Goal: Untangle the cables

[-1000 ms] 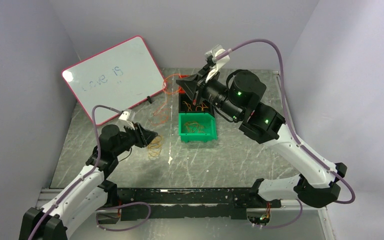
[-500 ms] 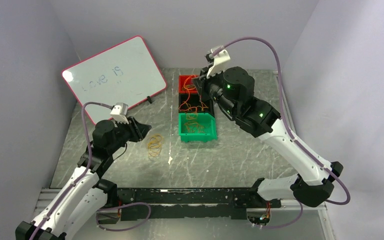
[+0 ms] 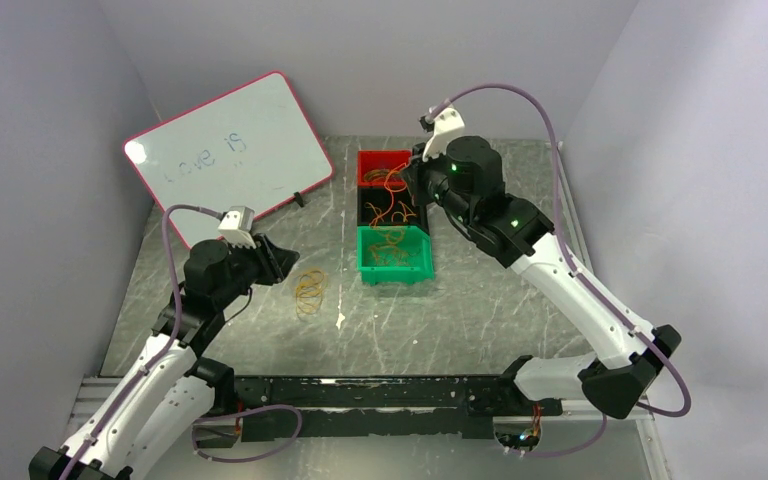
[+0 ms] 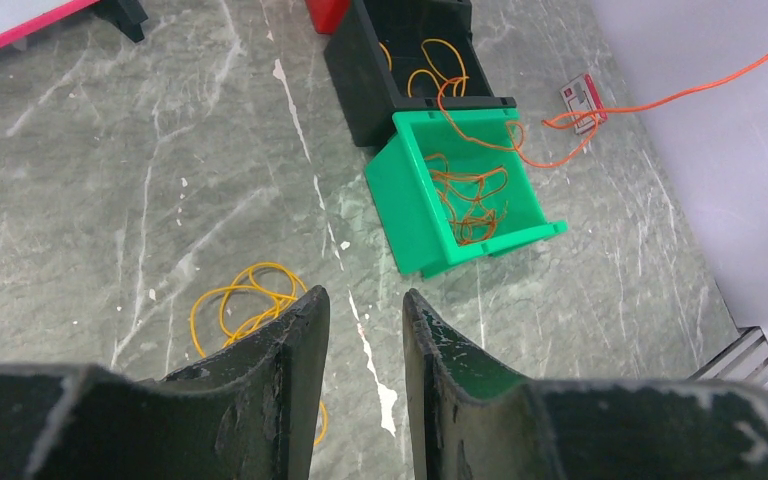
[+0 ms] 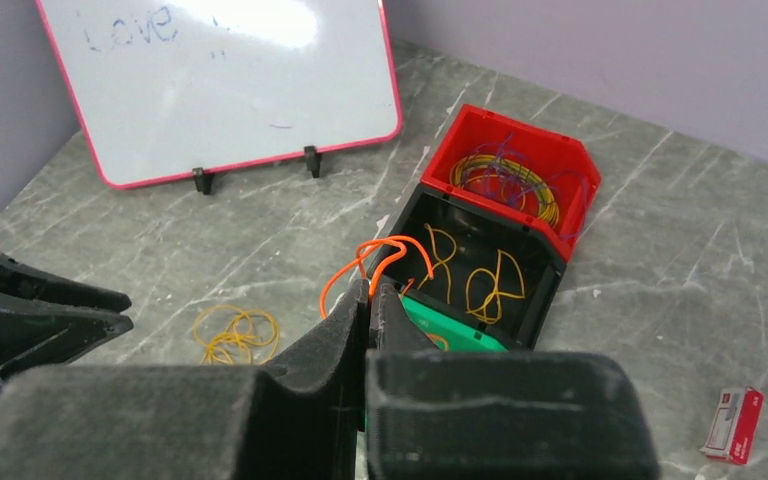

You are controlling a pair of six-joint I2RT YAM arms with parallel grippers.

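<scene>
My right gripper [image 5: 370,287] is shut on a thin orange wire [image 5: 385,250] and holds it above the black bin [image 5: 470,270]; in the top view the gripper [image 3: 407,186] hangs over the bins with orange loops [image 3: 392,178] below it. More thin orange and yellow wires lie in the green bin [image 4: 460,200], the black bin and the red bin [image 5: 510,170]. A small yellow wire coil [image 3: 309,290] lies on the table. My left gripper [image 4: 365,300] is open and empty, just left of the coil [image 4: 245,305], and shows in the top view [image 3: 278,262].
A whiteboard [image 3: 228,150] with a pink frame stands at the back left. The three bins sit in a row at the table's middle back. A small red-and-white box [image 5: 735,425] lies on the table right of the bins.
My left gripper has drawn back left from the yellow coil, which stays on the table. My right gripper has turned and moved right and down, holding the orange wire over the bins.
</scene>
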